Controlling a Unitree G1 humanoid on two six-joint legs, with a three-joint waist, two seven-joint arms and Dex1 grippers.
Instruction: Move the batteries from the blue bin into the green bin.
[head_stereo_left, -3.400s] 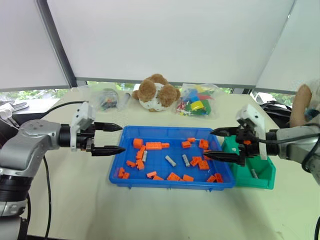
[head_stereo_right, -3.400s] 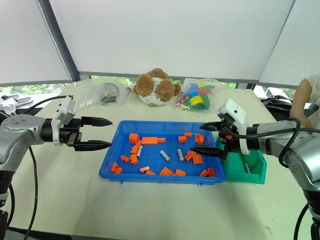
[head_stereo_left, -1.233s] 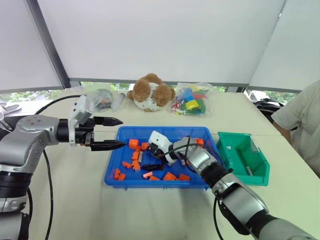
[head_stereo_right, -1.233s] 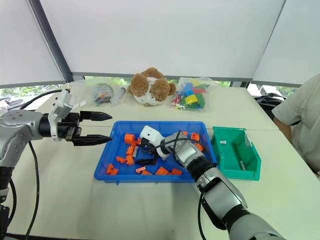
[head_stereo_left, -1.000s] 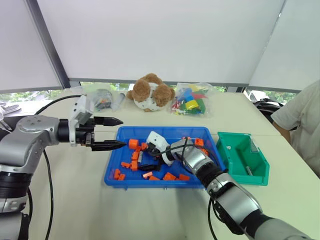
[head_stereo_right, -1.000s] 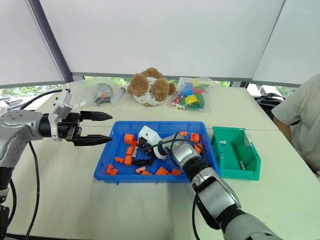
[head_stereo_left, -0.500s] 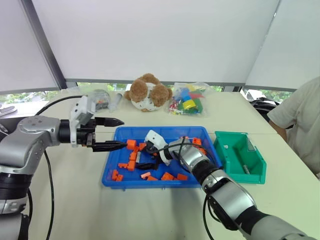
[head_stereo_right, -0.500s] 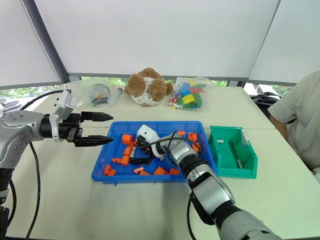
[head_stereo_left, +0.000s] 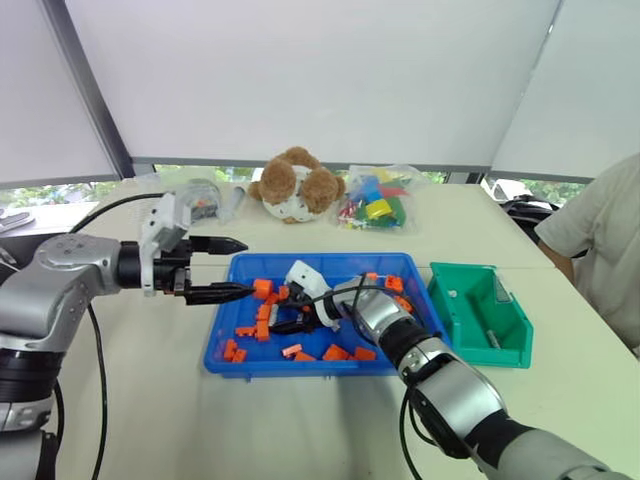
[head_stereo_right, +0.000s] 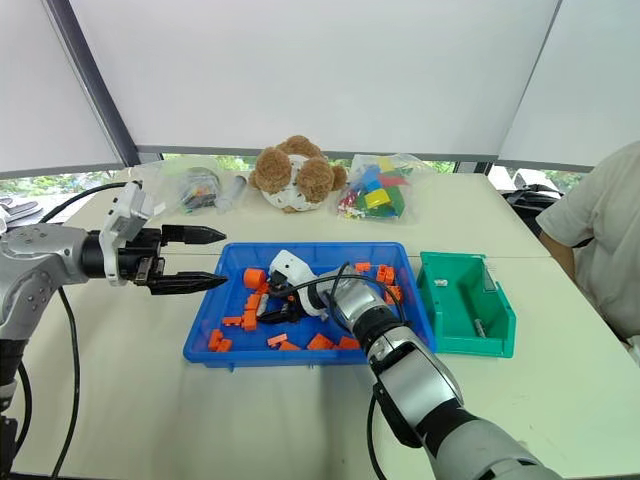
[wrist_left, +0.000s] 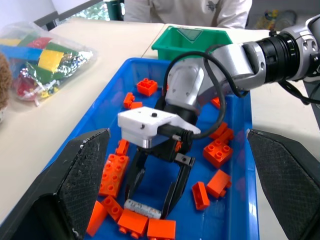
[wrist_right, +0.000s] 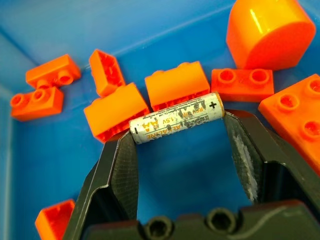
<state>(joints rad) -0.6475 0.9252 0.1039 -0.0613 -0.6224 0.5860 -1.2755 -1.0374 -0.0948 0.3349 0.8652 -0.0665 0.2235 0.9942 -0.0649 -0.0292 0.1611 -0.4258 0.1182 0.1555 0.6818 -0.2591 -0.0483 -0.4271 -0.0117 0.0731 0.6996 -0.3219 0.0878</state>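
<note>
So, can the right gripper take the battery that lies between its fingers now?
Probably yes: the right gripper brackets the battery end to end, though orange bricks crowd its far side.

White blinds (head_stereo_left: 300, 70) behind beige table (head_stereo_left: 300, 420)

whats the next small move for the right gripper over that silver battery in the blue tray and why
Probably open and close again. The right gripper has one black finger at each end of the small silver AA battery, lengthwise, with little or no gap visible. The battery lies on the floor of the wide blue plastic tray against orange plastic bricks, so a firm pinch should come before lifting toward the teal-green bin.
</note>
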